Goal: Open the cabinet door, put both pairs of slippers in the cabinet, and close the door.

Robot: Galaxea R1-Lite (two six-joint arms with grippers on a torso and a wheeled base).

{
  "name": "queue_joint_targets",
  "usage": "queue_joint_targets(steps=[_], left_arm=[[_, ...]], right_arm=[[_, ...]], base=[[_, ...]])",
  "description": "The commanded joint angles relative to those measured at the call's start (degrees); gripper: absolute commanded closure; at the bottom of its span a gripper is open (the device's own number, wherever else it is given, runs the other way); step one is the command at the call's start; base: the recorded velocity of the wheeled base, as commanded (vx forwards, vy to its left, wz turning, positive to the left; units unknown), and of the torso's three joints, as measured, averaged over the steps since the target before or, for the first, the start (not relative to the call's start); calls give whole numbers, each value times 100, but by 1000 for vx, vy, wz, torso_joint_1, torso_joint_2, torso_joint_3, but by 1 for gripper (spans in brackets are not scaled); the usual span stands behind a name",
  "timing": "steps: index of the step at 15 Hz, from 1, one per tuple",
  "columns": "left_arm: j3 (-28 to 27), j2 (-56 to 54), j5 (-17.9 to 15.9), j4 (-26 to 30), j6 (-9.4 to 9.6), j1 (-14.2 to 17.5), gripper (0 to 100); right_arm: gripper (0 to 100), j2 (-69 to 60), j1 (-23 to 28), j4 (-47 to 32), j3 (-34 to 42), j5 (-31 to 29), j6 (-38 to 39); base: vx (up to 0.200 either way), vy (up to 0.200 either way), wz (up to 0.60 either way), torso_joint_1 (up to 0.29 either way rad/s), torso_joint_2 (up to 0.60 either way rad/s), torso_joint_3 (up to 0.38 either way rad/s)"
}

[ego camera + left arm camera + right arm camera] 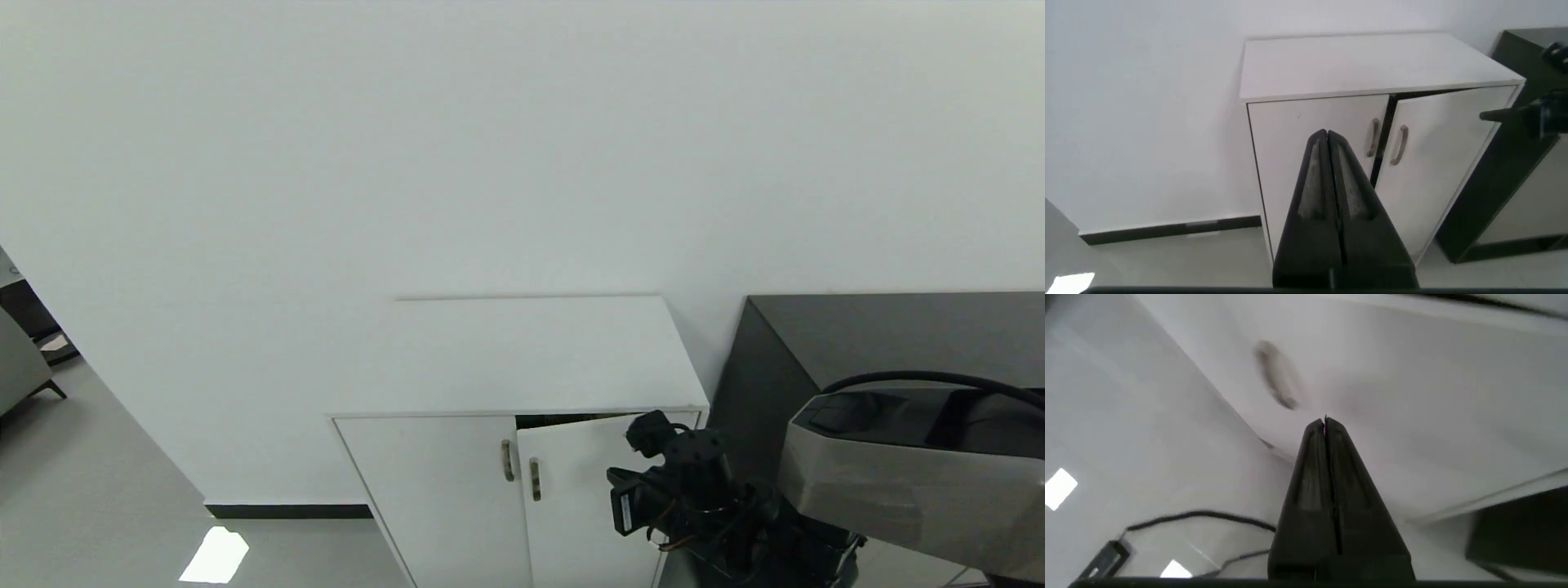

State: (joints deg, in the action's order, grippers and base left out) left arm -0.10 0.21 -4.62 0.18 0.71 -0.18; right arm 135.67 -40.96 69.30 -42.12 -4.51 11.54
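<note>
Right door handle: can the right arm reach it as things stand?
Probably yes: right end effector sits close to the ajar right door, nothing between it and the handle. It's shut, so must open first.

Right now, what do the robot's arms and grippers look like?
The right arm has a silver-grey shell with a glossy black panel and a black cable looping over it. The left gripper and right gripper are dark, tapering two-finger wedges.
</note>
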Motion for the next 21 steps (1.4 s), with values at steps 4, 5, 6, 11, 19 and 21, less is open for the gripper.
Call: queue_joint_targets(steps=[4,5,6,11,19,21], left_arm=[[1,6,-4,-1,8,1,100],[1,6,-4,-1,8,1,100],[1,6,-4,-1,26,1,100],[1,6,-4,-1,35,1,100],[1,6,-4,-1,26,1,100],[1,6,-4,-1,17,1,100]], right_arm=[[100,320,378,-1209,-1404,3,-12],[100,364,405,-1253,-1492,3,-12],[100,478,484,-1288,-1747,-6,-29],[100,601,712,-1507,-2134,-6,-65],[100,513,677,-1674,-2187,-6,-65],[100,153,536,-1639,-1747,-6,-47]], base=[[0,0,0,0,0,0],[0,0,0,0,0,0],[0,0,0,0,0,0],[0,0,0,0,0,0],[0,0,0,0,0,0],[0,0,0,0,0,0]])
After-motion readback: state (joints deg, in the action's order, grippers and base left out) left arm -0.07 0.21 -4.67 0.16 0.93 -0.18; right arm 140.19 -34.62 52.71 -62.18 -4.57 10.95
